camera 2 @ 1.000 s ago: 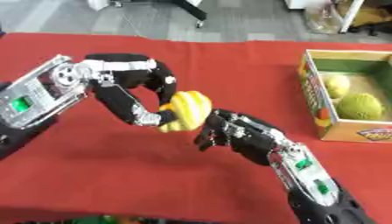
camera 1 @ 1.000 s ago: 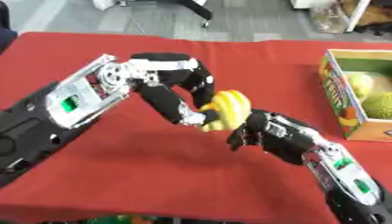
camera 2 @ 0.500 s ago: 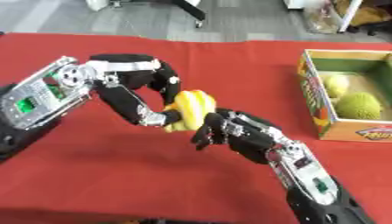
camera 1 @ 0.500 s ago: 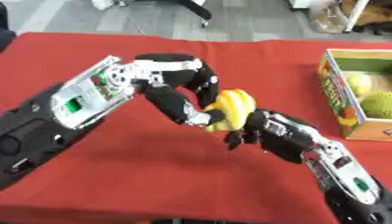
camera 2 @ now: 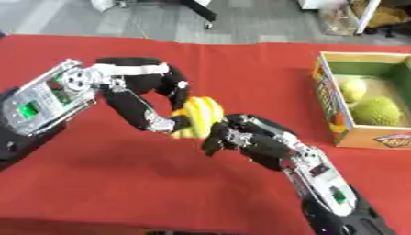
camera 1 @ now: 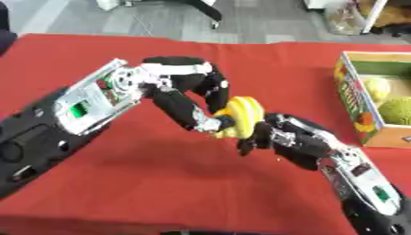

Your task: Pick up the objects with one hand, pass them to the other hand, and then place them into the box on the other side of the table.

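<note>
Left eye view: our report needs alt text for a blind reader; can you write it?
Over a red table, the left hand holds a yellow banana bunch while the right hand closes on it from the right. A box with green fruit sits at the right edge.

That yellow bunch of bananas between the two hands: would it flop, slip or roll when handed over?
The bananas look like one stiff, curved bunch, so probably no flopping. Their smooth skin might slip between the left hand and right hand. On the table they would likely rock, not roll.
</note>
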`<action>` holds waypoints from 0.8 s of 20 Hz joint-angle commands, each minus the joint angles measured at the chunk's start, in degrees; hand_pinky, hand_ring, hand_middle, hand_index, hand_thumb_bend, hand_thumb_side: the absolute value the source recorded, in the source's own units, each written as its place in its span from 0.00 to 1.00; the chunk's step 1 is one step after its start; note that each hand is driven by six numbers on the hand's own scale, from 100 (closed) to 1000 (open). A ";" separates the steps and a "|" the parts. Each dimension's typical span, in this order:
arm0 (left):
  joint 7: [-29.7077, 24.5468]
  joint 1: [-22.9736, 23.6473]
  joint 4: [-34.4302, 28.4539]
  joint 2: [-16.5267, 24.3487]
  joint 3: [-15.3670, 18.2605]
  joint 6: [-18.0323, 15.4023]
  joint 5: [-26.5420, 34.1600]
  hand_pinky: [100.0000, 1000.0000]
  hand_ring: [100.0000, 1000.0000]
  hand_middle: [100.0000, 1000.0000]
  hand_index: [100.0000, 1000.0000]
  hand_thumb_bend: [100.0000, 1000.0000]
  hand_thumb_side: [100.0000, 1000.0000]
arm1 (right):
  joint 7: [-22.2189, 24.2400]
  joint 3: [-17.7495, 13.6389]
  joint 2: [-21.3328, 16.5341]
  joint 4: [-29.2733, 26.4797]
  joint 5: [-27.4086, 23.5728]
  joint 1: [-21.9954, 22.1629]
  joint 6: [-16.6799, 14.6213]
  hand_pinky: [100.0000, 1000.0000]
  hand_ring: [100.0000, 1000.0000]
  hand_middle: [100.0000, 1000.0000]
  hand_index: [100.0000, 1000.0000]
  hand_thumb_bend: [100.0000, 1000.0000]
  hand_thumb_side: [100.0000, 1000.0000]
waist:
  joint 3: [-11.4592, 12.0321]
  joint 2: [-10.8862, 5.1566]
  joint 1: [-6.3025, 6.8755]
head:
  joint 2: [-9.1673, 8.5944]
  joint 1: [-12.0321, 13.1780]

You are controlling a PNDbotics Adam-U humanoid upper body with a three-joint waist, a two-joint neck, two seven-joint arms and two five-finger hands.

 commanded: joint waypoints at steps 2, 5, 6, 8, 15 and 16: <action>-0.58 -1.02 -0.37 0.74 0.71 -0.36 -1.18 0.63 0.57 0.44 0.41 0.13 0.06 | -3.60 -0.39 -0.60 -1.04 0.74 -0.63 0.37 0.59 0.55 0.34 0.23 0.00 0.01 | 0.03 -1.35 0.81 | 0.31 0.26; -1.31 -0.87 -0.30 1.10 1.03 -0.79 -2.24 0.64 0.60 0.48 0.45 0.16 0.08 | -5.85 -0.50 -0.64 -0.83 0.88 -0.44 0.62 0.59 0.55 0.34 0.20 0.00 0.00 | 0.08 -1.35 0.81 | 0.31 0.35; -1.53 -0.80 -0.25 1.20 1.19 -0.94 -2.57 0.64 0.60 0.49 0.46 0.17 0.09 | -6.39 -0.53 -0.66 -0.82 0.87 -0.40 0.62 0.59 0.55 0.33 0.19 0.00 0.00 | 0.10 -1.35 0.81 | 0.31 0.34; -2.02 -0.73 -0.17 1.42 1.48 -1.24 -3.13 0.65 0.61 0.51 0.48 0.20 0.11 | -7.02 -0.56 -0.71 -0.84 0.86 -0.32 0.54 0.59 0.55 0.33 0.18 0.00 0.00 | 0.13 -1.35 0.80 | 0.31 0.32; -2.50 -0.65 0.09 1.50 1.85 -1.79 -3.78 0.65 0.60 0.48 0.45 0.11 0.08 | -7.63 -0.58 -0.76 -0.68 0.48 -0.25 0.60 0.60 0.56 0.34 0.24 0.00 0.02 | 0.20 -1.34 0.77 | 0.31 0.36; -2.32 -0.66 0.08 1.47 1.84 -1.80 -3.70 0.65 0.60 0.48 0.45 0.10 0.08 | -7.55 -0.51 -0.80 -0.68 0.48 -0.25 0.75 0.60 0.56 0.34 0.28 0.00 0.05 | 0.20 -1.34 0.77 | 0.31 0.37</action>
